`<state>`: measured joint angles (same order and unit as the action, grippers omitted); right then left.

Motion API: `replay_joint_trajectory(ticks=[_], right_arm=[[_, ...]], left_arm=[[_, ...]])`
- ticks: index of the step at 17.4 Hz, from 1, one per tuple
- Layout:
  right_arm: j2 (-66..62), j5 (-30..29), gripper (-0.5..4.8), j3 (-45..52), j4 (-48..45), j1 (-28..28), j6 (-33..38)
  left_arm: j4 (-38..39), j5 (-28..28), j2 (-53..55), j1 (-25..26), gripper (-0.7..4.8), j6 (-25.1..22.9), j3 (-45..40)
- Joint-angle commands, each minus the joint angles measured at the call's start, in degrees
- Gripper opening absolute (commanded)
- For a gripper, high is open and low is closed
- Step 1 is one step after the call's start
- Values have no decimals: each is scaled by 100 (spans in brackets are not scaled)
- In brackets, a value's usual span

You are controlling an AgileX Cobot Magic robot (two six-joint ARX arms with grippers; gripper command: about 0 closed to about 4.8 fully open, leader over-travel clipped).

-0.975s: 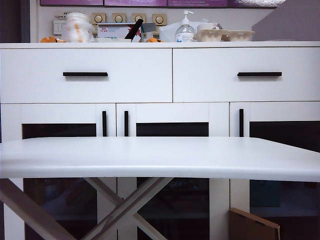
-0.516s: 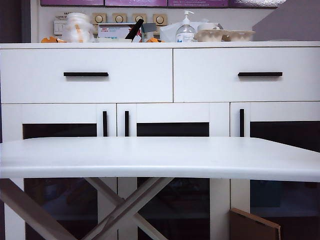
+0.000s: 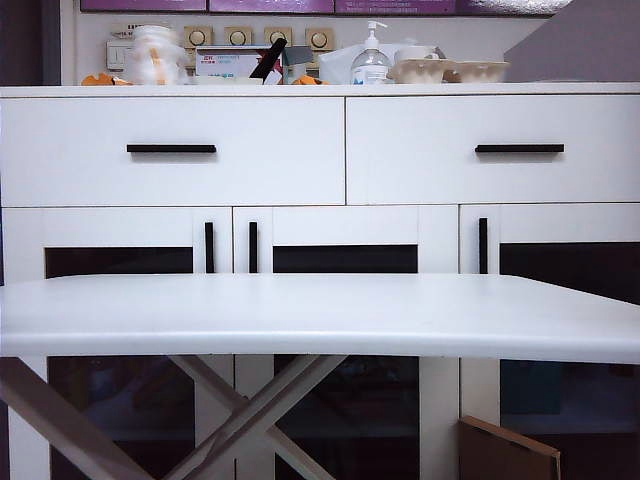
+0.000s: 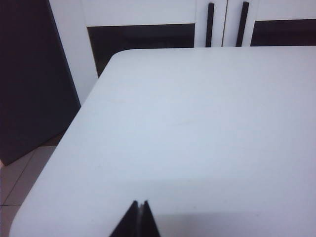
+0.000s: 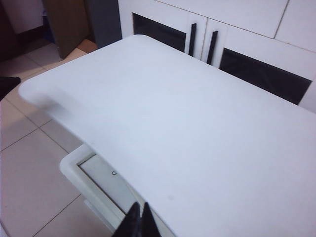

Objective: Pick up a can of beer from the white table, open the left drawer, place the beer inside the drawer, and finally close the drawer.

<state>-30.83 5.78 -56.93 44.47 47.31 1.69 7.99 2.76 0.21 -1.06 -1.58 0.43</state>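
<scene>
Left claw (image 4: 139,217): shut tight, dark fingertips pressed together, empty, poised over the near edge of the tabletop.
Right claw (image 5: 138,219): shut as well, holding nothing, hanging past the tabletop's near edge, above a white frame (image 5: 94,170) and tiled floor (image 5: 34,163).
Tabletop (image 3: 320,310): broad, flat, matte white, rounded corners, crossed white legs beneath; bare in all three views.
Can: nowhere in sight, neither on the tabletop nor on the cabinet top; likely inside a shut drawer, or out of frame.
Handling, judged: thin aluminium, light, smooth and slippery, easily dented; best pinched across the round wall at mid-height, upright, with modest force.
Left drawer (image 3: 172,150): closed flush, glossy white front, slim black bar handle (image 3: 171,148), rigid and narrow enough to hook or pinch.
Second drawer (image 3: 493,148): same make, also closed.
Doors (image 3: 345,340): white frames, dark panes, vertical black handles.
Cabinet top (image 3: 320,89): far clutter, including a clear pump bottle (image 3: 371,62) and pale bowls (image 3: 450,70).
</scene>
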Motion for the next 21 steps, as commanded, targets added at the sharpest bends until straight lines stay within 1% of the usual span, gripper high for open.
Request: replay_joint_trajectory(ticks=[1, 11, 13, 14, 15, 16, 19, 20, 21], right_arm=[[9, -15, -1, -15, -98, 9, 22], [9, -9, -1, -4, -114, 9, 20], [11, 199, -1, 92, -264, -20, -61], [74, 367, -1, 262, -520, -157, -61], [162, 490, -1, 516, -911, -407, -61], [321, 461, -1, 911, -1480, -800, -61], [866, 444, -1, 2398, -3574, -1947, -59], [986, 444, -1, 2793, -4083, -2201, -59], [1108, 439, -1, 3112, -4402, -2398, -57]], left_arm=[[-76, -2, 2, 7, 22, 11, 11], [-76, -4, 2, 4, 22, 11, 11], [-76, -4, 2, 4, 22, 11, 11], [-76, -4, 2, 4, 22, 11, 11], [-76, -4, 2, 4, 22, 11, 11], [-76, -4, 2, 4, 22, 11, 11], [-79, -4, 2, 7, 22, 11, 11], [-76, -4, 2, 7, 22, 11, 11], [-76, -2, 2, 4, 22, 11, 11]])
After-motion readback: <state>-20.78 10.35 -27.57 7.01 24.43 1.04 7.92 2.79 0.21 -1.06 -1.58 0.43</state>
